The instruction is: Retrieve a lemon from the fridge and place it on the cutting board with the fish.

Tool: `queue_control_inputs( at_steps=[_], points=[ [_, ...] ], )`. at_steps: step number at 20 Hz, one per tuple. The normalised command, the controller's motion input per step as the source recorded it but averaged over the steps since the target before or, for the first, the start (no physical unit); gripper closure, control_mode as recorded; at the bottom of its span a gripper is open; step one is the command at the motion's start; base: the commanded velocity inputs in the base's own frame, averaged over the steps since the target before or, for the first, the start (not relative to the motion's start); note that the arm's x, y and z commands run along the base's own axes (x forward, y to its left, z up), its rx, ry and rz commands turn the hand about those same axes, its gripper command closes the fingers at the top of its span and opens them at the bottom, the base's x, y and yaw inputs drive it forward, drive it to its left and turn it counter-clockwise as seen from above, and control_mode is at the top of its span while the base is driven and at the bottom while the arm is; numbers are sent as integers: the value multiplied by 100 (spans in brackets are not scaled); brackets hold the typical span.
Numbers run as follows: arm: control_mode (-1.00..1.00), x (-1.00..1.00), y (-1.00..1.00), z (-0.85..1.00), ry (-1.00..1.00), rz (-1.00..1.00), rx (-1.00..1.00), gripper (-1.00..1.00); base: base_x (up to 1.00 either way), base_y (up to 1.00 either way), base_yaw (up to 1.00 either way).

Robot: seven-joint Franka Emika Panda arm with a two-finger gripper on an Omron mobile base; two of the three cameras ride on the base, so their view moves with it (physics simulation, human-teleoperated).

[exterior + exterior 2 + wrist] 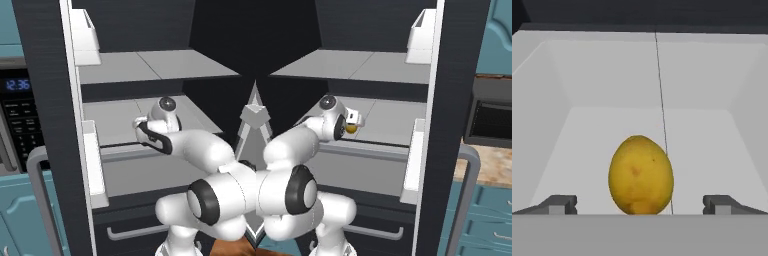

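Hand view: one lemon [641, 175] lies on its side on the grey shelf [712, 140] inside the fridge, right between the two finger tips [559, 204], which are spread wide with a clear gap on each side of the fruit; the gripper [640, 206] grips nothing

Left base view: the arm reaches into the open fridge [45, 100] over the middle of three grey shelves; the wrist hides the lemon. One clock display [17, 84] glows on the black microwave at left

Right base view: the gripper [351, 125] hovers low over the middle shelf, and the lemon [350, 128] shows as a yellow spot tucked under it
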Motion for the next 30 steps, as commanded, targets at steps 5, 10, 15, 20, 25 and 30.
queue_control_inputs(
  at_steps=[5,10,15,20,25,30],
  points=[
    [-100,25,0,-16,0,0,0,-100,0,0,0],
    [-100,1,0,-23,1,0,0,-100,0,0,0],
    [-100,7,0,-29,2,0,0,-100,0,0,0],
    [-100,21,0,-14,0,0,0,-100,0,0,0],
    [-100,14,0,-2,0,0,0,-100,0,0,0],
    [-100,1,1,-2,0,0,0,100,0,0,0]
  ],
)
